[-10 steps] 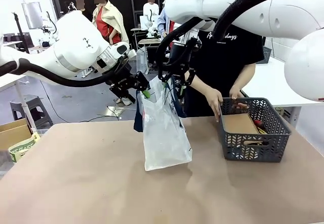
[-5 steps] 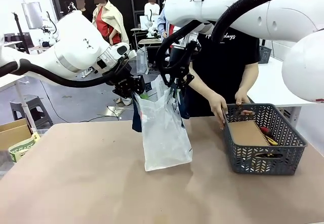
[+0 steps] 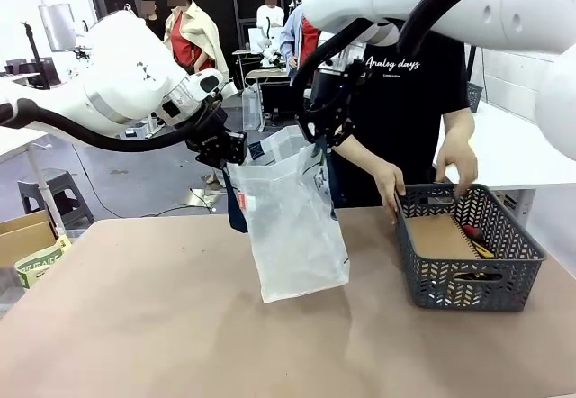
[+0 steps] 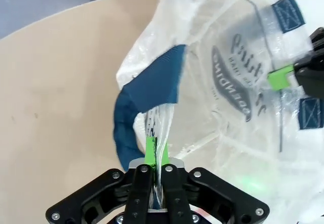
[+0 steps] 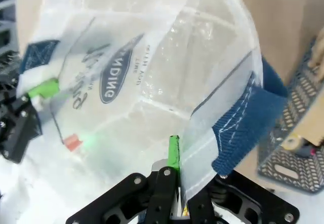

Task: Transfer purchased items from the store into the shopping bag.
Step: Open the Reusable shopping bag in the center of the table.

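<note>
The shopping bag (image 3: pixel 292 231), translucent white with navy handles, hangs upright over the table with its mouth held wide. My left gripper (image 3: pixel 232 150) is shut on the bag's left rim, and my right gripper (image 3: pixel 324 137) is shut on the right rim. In the left wrist view the left gripper (image 4: pixel 155 145) pinches the plastic beside a navy strap (image 4: pixel 152 84). The right gripper (image 5: pixel 174 150) clamps the opposite rim in the right wrist view. The store, a dark grey mesh basket (image 3: pixel 463 281), stands at the right and holds purchased items: a flat brown card (image 3: pixel 436 234) and red and yellow bits (image 3: pixel 475 239).
A person in a black shirt stands behind the basket, with one hand (image 3: pixel 387 182) on its back-left corner and the other hand (image 3: pixel 459 159) above its back edge. The brown table (image 3: pixel 135 326) stretches out to the left and front of the bag. A cardboard box (image 3: pixel 27 245) sits past the left edge.
Both grippers have closed on the bag's rim. The basket slid right and nearer, and the person's far hand rose above it.
</note>
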Robot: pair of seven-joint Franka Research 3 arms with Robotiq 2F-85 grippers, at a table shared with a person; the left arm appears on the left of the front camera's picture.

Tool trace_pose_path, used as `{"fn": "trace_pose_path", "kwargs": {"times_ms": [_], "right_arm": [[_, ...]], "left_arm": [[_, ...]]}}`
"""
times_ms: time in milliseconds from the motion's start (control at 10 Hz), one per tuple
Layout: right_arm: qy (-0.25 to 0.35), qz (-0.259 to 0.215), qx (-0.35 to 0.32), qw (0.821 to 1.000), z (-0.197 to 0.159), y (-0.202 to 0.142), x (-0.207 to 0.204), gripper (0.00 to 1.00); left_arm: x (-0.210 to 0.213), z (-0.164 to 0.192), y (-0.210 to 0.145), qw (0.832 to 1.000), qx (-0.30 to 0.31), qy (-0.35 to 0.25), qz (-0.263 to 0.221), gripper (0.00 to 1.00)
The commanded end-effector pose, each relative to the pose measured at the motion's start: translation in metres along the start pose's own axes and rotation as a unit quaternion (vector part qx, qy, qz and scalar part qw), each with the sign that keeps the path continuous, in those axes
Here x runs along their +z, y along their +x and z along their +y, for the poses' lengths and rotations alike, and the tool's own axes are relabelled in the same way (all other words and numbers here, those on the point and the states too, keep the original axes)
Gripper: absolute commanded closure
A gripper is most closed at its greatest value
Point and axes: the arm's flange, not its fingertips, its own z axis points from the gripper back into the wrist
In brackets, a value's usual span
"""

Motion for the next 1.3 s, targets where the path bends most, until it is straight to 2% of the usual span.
{"fn": "trace_pose_path", "kwargs": {"times_ms": [0, 200, 400, 500, 700, 1000, 1200], "right_arm": [[-0.045, -0.024, 0.039, 0.998, -0.019, -0.033, -0.009, 1.00], [-0.087, -0.026, 0.068, 0.994, -0.034, -0.050, -0.009, 1.00], [-0.080, -0.021, 0.055, 0.995, -0.049, -0.060, -0.010, 1.00], [-0.095, -0.025, 0.050, 0.994, -0.053, -0.062, -0.009, 1.00], [-0.121, -0.041, 0.083, 0.988, -0.050, -0.062, -0.016, 1.00], [-0.133, -0.030, 0.087, 0.987, -0.051, -0.062, -0.022, 1.00], [-0.147, -0.011, 0.085, 0.985, -0.051, -0.062, -0.023, 1.00]], "left_arm": [[0.007, 0.006, -0.021, 0.999, -0.007, 0.044, -0.014, 1.00], [0.015, 0.011, -0.033, 0.997, -0.009, 0.060, -0.037, 1.00], [0.023, 0.011, -0.045, 0.996, -0.018, 0.080, -0.042, 1.00], [0.022, 0.011, -0.047, 0.995, -0.024, 0.090, -0.039, 1.00], [0.014, 0.010, -0.051, 0.994, -0.037, 0.097, -0.032, 1.00], [0.006, 0.012, -0.057, 0.993, -0.012, 0.113, -0.012, 1.00], [0.008, 0.012, -0.052, 0.992, 0.007, 0.126, 0.017, 1.00]]}}
